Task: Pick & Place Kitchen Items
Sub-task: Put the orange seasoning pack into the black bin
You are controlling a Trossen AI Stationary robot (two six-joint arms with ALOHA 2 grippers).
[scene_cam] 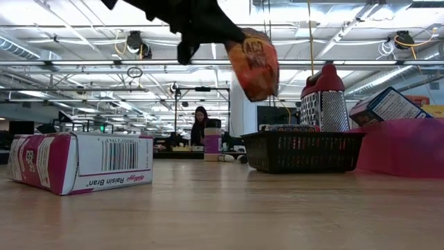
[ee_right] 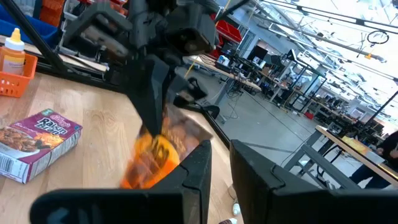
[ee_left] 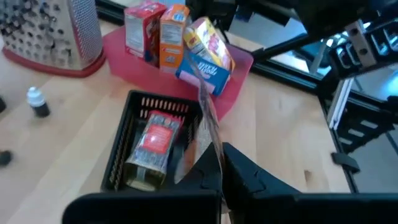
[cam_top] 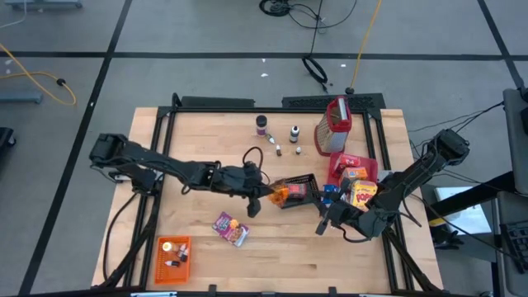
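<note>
Left gripper (cam_top: 262,195) clamps orange packet (cam_top: 279,194) above black basket (cam_top: 307,180) holding 1 jar (ee_left: 152,149); right gripper (cam_top: 327,221) nearly closed, empty.

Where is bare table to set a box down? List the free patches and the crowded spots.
Free: the near strip between the purple cereal box and the right claw; the far-left corner, left of the purple-capped jar. Crowded: the red tray, the black basket, where the left claw holds an orange packet.

Blk basket (cam_top: 299,191), grater (cam_top: 333,126), red tray (cam_top: 337,166)
</note>
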